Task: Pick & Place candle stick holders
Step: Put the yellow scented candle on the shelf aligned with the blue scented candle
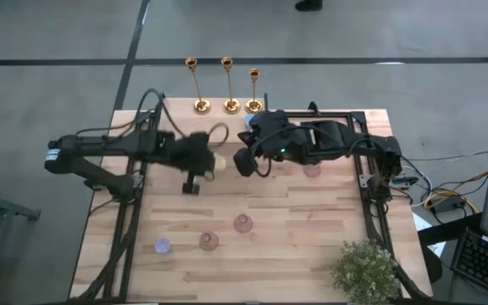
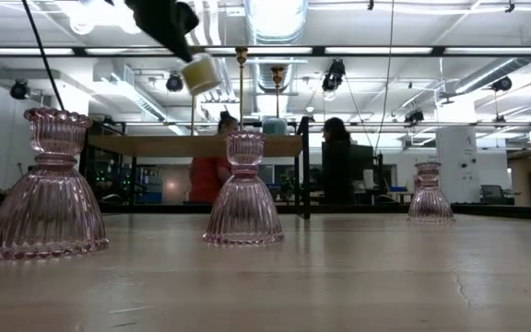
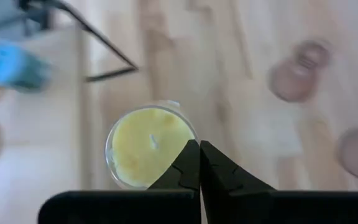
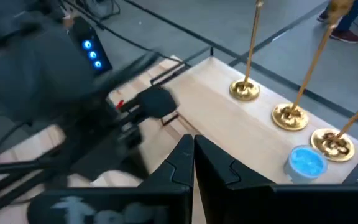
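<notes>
Left gripper (image 1: 213, 163) hung above the middle of the table (image 1: 312, 246), its fingers (image 3: 185, 165) pressed together on what seemed to be the edge of a yellow candle (image 3: 145, 146). Right gripper (image 1: 244, 162), also pinched shut and holding nothing, sat just beside it. Three pink glass holders (image 2: 243, 189) stood on the wood, two nearer the front and one farther back, with a blue candle (image 1: 162, 246) and a potted plant (image 1: 367, 269) at the front edge. Another blue candle (image 4: 306, 162) lay beside the candle stick holders (image 1: 227, 85), three shiny gold thin-stemmed pieces with round bases, upright in a row at the table's far edge.
</notes>
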### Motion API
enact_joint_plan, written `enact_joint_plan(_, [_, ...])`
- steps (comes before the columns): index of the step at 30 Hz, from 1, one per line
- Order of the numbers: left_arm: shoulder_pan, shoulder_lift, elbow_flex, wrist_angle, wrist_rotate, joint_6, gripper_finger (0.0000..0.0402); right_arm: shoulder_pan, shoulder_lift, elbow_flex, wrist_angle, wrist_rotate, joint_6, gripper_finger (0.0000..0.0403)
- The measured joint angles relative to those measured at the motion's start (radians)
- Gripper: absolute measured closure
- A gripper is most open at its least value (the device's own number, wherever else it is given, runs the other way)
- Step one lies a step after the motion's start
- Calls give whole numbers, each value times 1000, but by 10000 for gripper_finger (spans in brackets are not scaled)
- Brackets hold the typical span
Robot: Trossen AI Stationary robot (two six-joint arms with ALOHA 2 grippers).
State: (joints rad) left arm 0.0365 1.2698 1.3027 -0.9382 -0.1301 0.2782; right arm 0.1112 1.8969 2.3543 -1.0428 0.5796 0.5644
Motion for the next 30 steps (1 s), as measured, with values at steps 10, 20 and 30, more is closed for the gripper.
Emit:
enact_joint_plan(10, [228,222,231,-44,-29,122,401,0,-17,0,-1,1,-4,394])
enact_joint_plan(20, [369,419,360,-51,-27,122,398,0,-15,0,-39,0,-38,394])
enact_joint_plan(30, [375,463,366,-55,-59,139,392,-2,-16,0,-53,0,-60,394])
